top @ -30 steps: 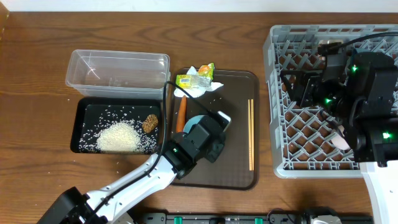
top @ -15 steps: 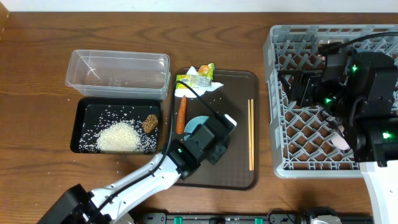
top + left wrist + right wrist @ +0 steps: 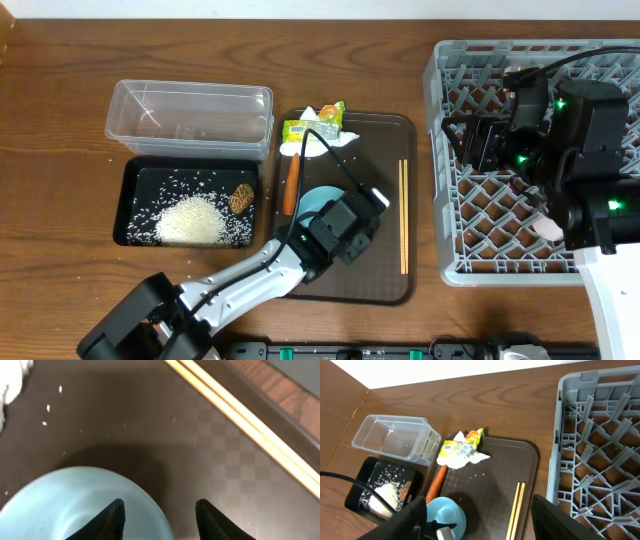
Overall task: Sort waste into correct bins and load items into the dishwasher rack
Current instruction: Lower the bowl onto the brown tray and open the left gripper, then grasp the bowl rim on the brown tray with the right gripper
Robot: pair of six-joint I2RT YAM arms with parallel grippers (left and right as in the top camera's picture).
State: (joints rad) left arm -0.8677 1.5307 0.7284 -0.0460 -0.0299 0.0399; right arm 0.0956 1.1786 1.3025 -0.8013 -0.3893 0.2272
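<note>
My left gripper (image 3: 159, 506) hangs open low over the brown serving tray (image 3: 380, 150). One finger is above the light blue bowl (image 3: 65, 505), the other is past its right edge, and neither touches it. The chopsticks (image 3: 403, 215) lie side by side on the tray's right. At the tray's far left end lie the yellow-green wrapper (image 3: 312, 128) on white tissue (image 3: 472, 458) and the carrot (image 3: 292, 185). My right gripper (image 3: 479, 499) is open and empty above the grey dishwasher rack (image 3: 470, 230), where a pale pink cup (image 3: 548, 228) sits.
The clear tub (image 3: 190, 118) stands at the back left. In front of it the black tray (image 3: 135, 200) holds a rice heap (image 3: 190, 220) and a brown lump (image 3: 241, 197). Loose rice grains dot the brown tray. Bare wood separates the tray from the rack.
My left gripper has opened and shifted slightly right, so more of the light blue bowl shows. The right gripper has opened a little wider above the rack.
</note>
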